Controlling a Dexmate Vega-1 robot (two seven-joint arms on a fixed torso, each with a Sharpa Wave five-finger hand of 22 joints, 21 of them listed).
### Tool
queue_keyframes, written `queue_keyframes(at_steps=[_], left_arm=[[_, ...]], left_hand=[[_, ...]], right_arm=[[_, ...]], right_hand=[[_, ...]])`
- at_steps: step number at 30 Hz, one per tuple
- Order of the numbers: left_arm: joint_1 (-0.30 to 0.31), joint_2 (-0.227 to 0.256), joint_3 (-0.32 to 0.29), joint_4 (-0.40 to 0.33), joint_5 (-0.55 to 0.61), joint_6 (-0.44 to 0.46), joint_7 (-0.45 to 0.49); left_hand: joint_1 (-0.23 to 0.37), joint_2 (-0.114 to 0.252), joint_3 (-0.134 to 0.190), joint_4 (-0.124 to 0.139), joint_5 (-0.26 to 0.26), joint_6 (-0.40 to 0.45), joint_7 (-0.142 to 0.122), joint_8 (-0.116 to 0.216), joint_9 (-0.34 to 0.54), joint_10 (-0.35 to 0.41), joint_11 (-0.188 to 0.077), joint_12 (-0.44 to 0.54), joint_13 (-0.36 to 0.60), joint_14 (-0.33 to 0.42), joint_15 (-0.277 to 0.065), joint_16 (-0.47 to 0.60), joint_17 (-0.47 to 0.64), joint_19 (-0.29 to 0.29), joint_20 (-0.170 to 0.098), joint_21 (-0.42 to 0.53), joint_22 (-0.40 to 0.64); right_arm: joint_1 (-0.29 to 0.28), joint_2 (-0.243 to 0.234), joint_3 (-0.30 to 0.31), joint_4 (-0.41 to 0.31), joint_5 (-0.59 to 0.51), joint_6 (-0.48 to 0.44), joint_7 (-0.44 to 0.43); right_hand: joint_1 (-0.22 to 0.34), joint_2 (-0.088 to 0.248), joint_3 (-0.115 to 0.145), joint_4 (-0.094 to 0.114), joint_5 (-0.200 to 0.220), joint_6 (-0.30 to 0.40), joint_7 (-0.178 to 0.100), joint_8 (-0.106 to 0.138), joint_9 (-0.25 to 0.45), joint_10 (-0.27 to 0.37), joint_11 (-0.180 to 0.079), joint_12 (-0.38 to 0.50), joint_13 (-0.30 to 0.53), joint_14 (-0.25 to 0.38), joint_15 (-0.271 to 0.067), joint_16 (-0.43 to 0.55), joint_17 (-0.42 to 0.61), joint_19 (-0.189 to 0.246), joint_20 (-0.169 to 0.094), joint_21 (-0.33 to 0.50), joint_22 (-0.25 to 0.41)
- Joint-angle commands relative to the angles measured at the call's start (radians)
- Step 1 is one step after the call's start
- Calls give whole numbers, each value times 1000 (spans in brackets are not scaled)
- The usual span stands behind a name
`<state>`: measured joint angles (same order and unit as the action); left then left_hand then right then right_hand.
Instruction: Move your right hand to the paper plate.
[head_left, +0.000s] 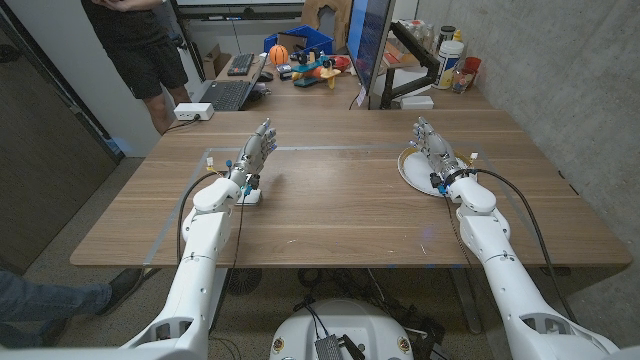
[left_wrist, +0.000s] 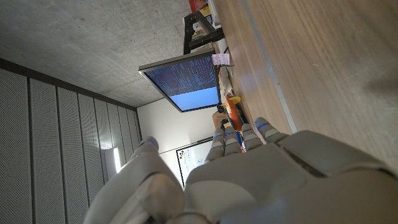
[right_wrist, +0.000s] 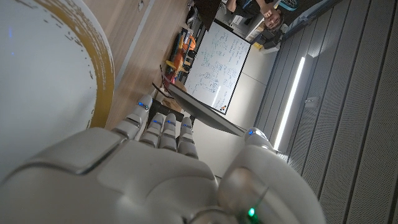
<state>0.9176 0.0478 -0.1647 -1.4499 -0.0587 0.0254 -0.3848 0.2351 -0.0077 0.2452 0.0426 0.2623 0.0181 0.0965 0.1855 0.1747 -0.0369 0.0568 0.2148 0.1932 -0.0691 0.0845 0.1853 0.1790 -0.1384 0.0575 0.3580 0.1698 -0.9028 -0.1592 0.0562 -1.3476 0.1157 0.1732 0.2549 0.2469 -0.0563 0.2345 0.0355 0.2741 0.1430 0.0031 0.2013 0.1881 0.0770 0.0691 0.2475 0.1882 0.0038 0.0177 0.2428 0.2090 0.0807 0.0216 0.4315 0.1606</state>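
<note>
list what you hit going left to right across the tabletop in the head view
left hand → bare wooden table → paper plate → right hand, which sits over the plate's right part

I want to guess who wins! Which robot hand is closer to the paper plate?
Right. The right robot hand is over the paper plate, covering much of it. The left robot hand stands far across the wooden table, on the robot's left side.
</note>
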Motion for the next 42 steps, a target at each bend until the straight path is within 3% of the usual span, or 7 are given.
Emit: queue_keyframes(at_steps=[1,15,42], left_arm=[[1,-6,-1,-7,13,7,-1],[-2,-12,3,-13,19,13,-2],[-18,-2,7,-5,16,5,-24]], left_hand=[[7,2,2,-7,-1,7,3,6,3,-1,7,-3,2,-6,1,4,4,2,6,-8,4],[9,4,2,-9,-4,9,3,6,3,2,4,-2,2,-6,2,5,4,3,7,-13,4],[13,10,3,-15,-14,25,5,9,3,9,10,0,2,1,5,7,4,13,-1,-25,5]], right_arm=[[-6,-14,3,-16,-27,6,-2],[-16,-58,-8,-47,-124,25,-35],[-40,-55,-6,-73,-232,69,-130]], right_hand=[[6,1,-3,-1,5,3,-11,4,4,13,-4,-4,2,8,-3,-1,-1,-19,-4,-14,5],[5,0,-7,-4,6,27,-17,11,4,31,-11,-6,2,9,-5,-7,-5,-34,-11,-36,5],[10,2,-11,-11,10,60,-24,17,4,62,-34,-8,3,20,-15,-11,-8,-25,-19,-59,5]])
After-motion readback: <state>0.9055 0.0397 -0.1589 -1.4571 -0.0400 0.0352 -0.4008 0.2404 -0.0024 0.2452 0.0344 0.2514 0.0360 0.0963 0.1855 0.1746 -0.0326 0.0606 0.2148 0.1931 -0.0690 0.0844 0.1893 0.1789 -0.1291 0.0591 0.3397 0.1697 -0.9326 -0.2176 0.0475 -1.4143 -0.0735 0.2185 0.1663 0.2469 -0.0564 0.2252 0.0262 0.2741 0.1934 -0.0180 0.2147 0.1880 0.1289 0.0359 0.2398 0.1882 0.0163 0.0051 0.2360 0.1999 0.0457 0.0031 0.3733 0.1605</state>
